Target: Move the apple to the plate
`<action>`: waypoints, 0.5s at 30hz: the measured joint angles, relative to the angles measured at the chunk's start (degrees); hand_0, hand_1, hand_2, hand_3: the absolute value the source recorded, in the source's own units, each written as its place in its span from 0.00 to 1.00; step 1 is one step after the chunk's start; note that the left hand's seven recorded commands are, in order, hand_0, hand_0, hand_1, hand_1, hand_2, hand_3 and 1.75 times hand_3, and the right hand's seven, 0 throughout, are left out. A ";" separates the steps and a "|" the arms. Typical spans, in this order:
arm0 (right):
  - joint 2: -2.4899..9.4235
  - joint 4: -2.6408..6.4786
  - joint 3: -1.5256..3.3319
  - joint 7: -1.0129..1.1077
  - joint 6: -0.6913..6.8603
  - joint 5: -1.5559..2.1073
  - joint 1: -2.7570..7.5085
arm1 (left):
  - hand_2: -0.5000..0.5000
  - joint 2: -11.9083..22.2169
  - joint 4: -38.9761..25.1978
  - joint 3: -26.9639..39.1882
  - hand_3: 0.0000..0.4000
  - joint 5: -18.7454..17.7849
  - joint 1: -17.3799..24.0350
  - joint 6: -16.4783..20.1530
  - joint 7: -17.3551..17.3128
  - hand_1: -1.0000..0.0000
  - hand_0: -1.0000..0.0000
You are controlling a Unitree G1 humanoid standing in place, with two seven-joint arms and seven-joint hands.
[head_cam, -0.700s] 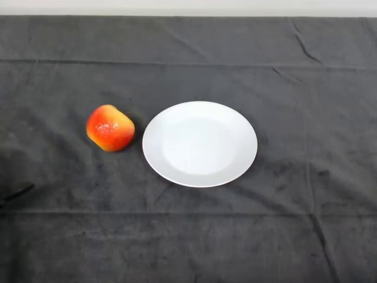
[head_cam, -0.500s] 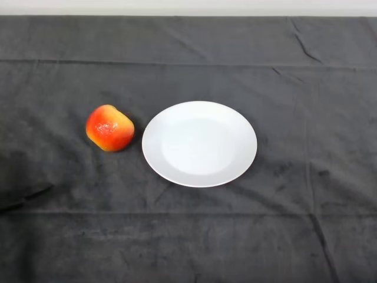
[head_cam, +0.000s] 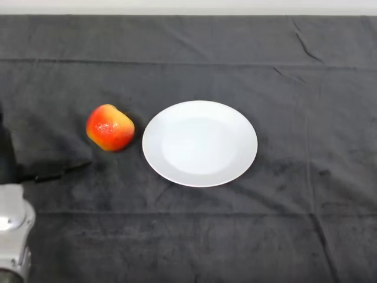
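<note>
Apple [head_cam: 110,127]: on the cloth [head_cam: 188,236] just left of the plate [head_cam: 199,143], not touching it, up and right of the left hand [head_cam: 6,156] at the left edge, whose grasp cannot be told.

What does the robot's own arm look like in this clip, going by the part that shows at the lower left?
Only a little shows. A silver-grey arm segment with a rounded, metallic-looking casing fills the lower-left corner. Above it, at the left edge, a black part rises, presumably the hand, but too little is in view to make out its shape or fingers. No markings or sleeve are visible.
</note>
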 measured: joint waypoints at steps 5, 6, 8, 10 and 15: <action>0.00 0.00 0.00 0.00 0.00 0.00 0.00 | 0.50 -1.13 3.23 -2.10 0.00 0.62 -3.61 0.57 0.00 1.00 1.00; 0.00 0.00 0.00 0.00 0.00 0.00 0.00 | 0.50 -1.18 4.04 -2.96 0.00 0.81 -3.90 0.57 0.00 1.00 1.00; 0.00 0.00 0.00 0.00 0.00 0.00 0.00 | 0.50 -1.68 5.29 -3.48 0.00 1.29 -4.06 0.68 -0.01 1.00 1.00; 0.00 0.00 0.00 0.00 0.00 0.00 0.00 | 0.50 -2.52 7.24 -3.62 0.00 1.41 -4.51 0.88 -0.02 1.00 1.00; 0.00 0.00 -0.01 0.00 0.00 0.02 0.00 | 0.50 -3.58 10.53 -5.54 0.00 1.78 -6.00 1.50 -0.17 1.00 1.00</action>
